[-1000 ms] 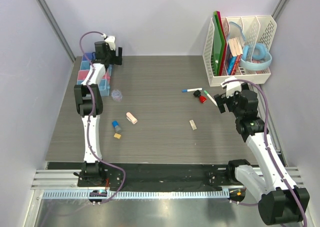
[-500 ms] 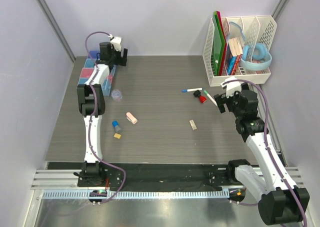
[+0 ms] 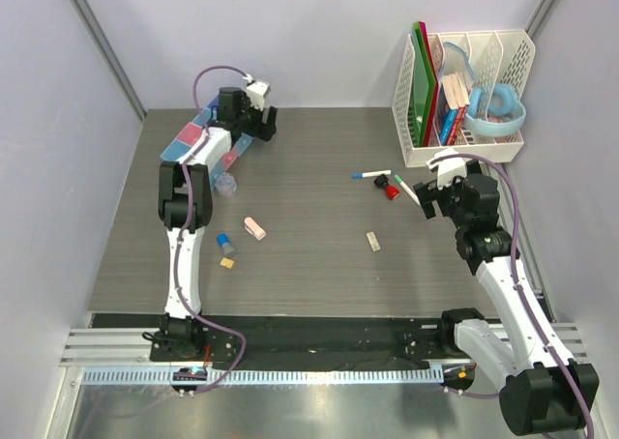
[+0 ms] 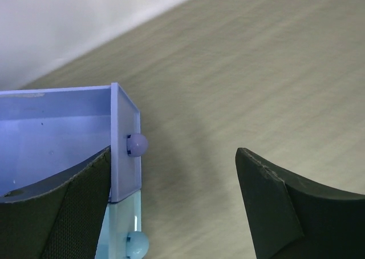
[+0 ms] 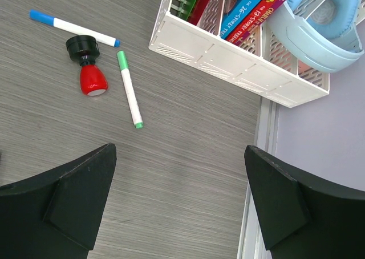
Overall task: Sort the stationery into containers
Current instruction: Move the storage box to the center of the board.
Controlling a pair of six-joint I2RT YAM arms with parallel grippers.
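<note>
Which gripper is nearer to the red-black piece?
Right. The right gripper hovers close to the red-black piece; the left gripper is far across the table, at the containers.

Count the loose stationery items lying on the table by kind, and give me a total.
White pens: 2
Erasers: 2
Clear tape roll: 1
Red-black piece: 1
Blue-capped cylinder: 1
Yellow piece: 1
Total: 8
</note>
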